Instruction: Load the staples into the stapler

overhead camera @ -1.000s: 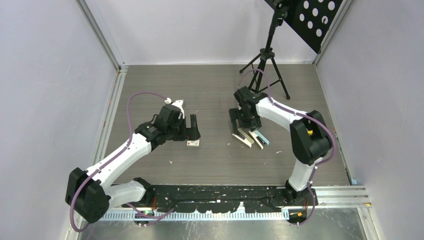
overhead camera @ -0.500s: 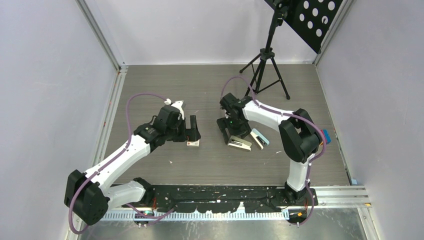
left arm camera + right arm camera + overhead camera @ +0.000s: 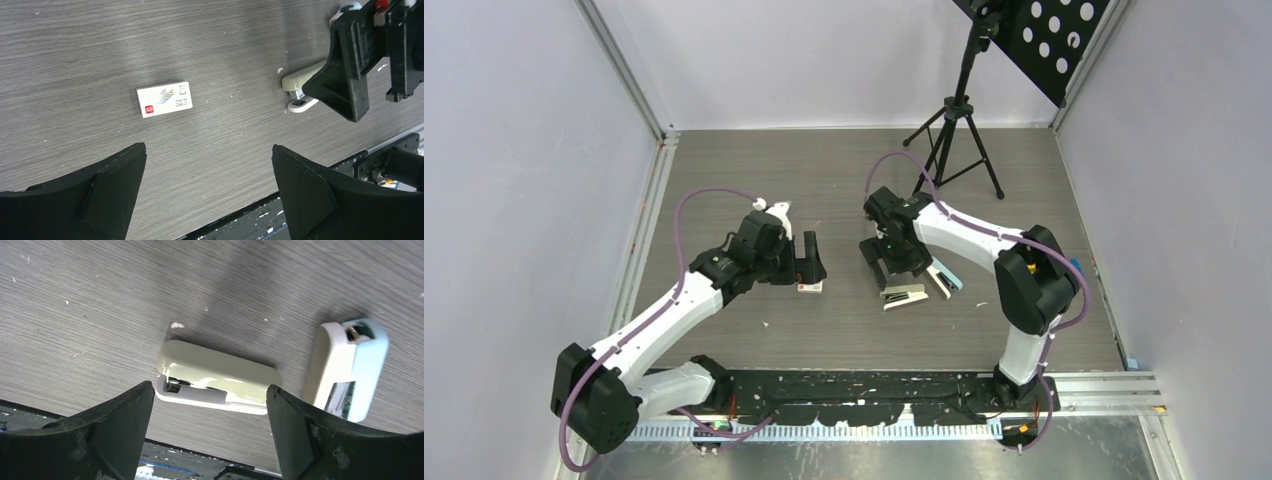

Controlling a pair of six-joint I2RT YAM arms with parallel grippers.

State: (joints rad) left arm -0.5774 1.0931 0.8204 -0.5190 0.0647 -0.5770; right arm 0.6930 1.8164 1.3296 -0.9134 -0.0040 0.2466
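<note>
The staples, a small flat white box (image 3: 810, 287) with a reddish mark, lie left of centre on the grey table. The box (image 3: 164, 99) shows ahead of my left gripper's fingertips. My left gripper (image 3: 809, 262) (image 3: 207, 149) hovers over the box, open and empty. A cream stapler (image 3: 904, 296) (image 3: 217, 375) lies closed on its side right of centre, and its end (image 3: 302, 90) also shows in the left wrist view. My right gripper (image 3: 890, 262) (image 3: 209, 388) stands open just behind and above it, holding nothing. A white and pale-blue stapler (image 3: 943, 277) (image 3: 350, 367) lies close to its right.
A black tripod (image 3: 954, 130) stands at the back right, under a black perforated panel (image 3: 1044, 40). Pale walls close in the table on three sides. A black rail (image 3: 874, 395) with the arm bases runs along the near edge.
My right gripper has moved nearer and slightly left, still beside the pale-blue stapler. The cream stapler has turned to lie crosswise and shifted slightly left and nearer. The left arm has hardly moved.
</note>
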